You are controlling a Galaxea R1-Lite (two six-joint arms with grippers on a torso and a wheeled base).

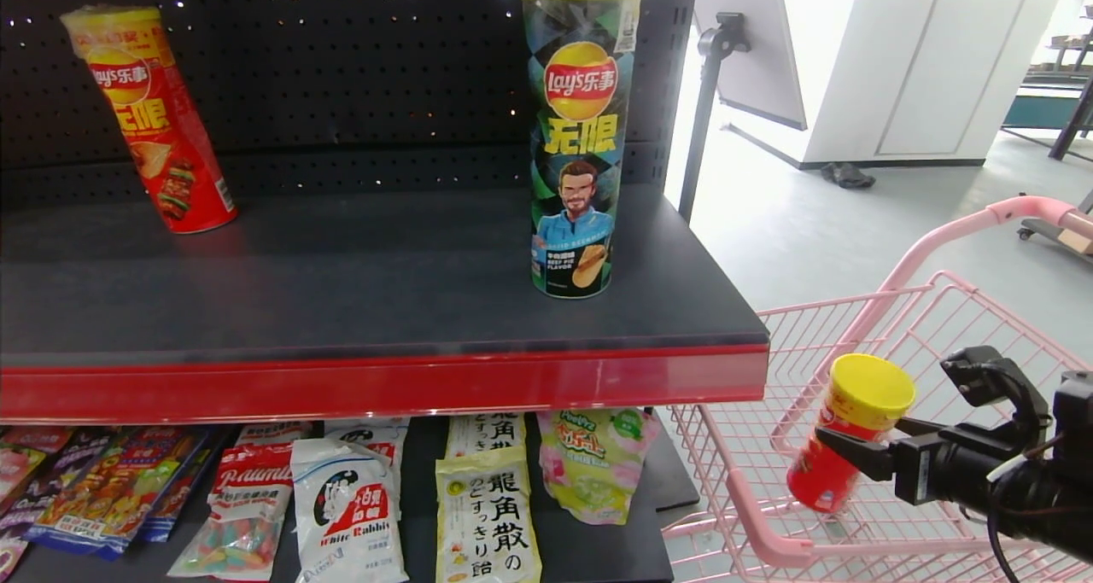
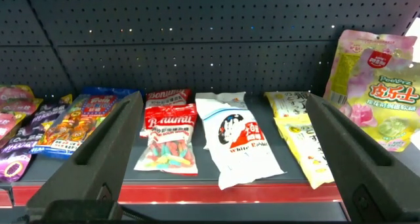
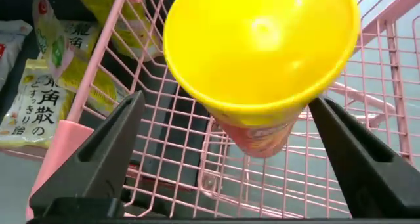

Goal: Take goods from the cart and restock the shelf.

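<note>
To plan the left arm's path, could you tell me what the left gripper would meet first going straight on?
Probably the white candy bag lying on the lower shelf, in line between the fingers of the open left gripper; depth is unclear.

A pale grey floor (image 1: pixel 854 224) runs back to a brightly lit white wall (image 1: pixel 922 62). A black pole (image 1: pixel 702 122) carries a white board (image 1: pixel 751 45). A small dark lump (image 1: pixel 845 175) lies on the floor near the wall.

The top shelf (image 1: pixel 359 284) lies open between the red can (image 1: pixel 149 118) at its back left corner and the tall green can (image 1: pixel 581 139) near its right edge. The pink cart (image 1: pixel 935 243) has its wire side between that edge and the small can (image 1: pixel 845 434) over the basket.
</note>
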